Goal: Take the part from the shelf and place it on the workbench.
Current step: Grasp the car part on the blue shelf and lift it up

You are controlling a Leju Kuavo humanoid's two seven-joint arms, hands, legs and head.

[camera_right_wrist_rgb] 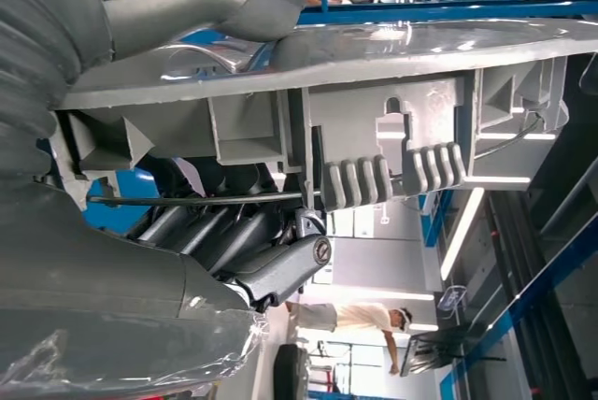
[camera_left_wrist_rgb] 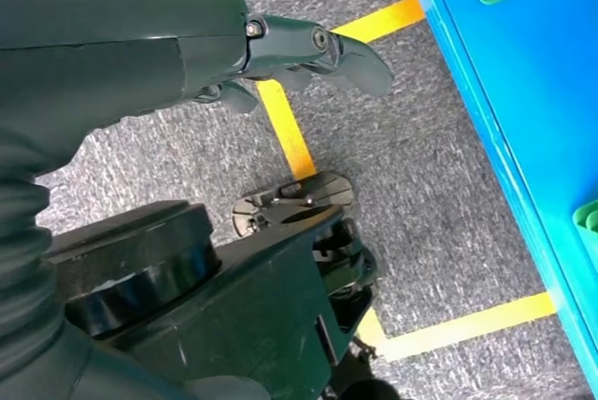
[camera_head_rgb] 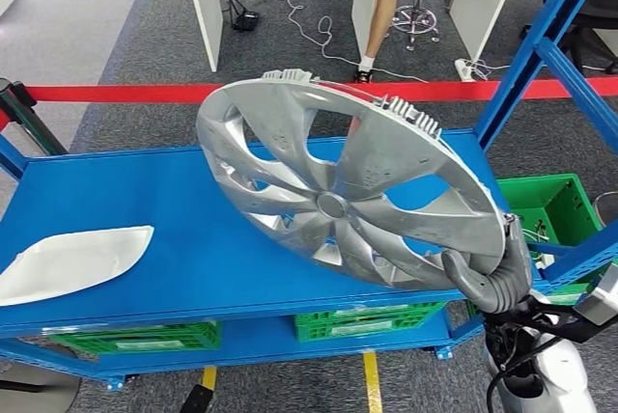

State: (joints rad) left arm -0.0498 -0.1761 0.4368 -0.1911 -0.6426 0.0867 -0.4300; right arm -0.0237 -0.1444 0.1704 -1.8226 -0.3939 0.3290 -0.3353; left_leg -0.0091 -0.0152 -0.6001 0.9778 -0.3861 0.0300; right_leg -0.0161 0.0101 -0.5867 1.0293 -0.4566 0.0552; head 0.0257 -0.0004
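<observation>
Silver multi-spoke wheel cover (camera_head_rgb: 343, 203), clip tabs along its rim, tilted above the blue shelf (camera_head_rgb: 182, 249): far edge high, near-right edge low. Right hand (camera_head_rgb: 491, 278) grips that low rim. Left hand (camera_left_wrist_rgb: 296, 54) holds nothing, fingers extended over the floor

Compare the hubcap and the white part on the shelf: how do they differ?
The silver hubcap is round, spoked and tilted, gripped at its rim by the right hand; the white part is a plain elongated panel lying flat, untouched. The hubcap looks larger. Both are over the blue shelf.
</observation>
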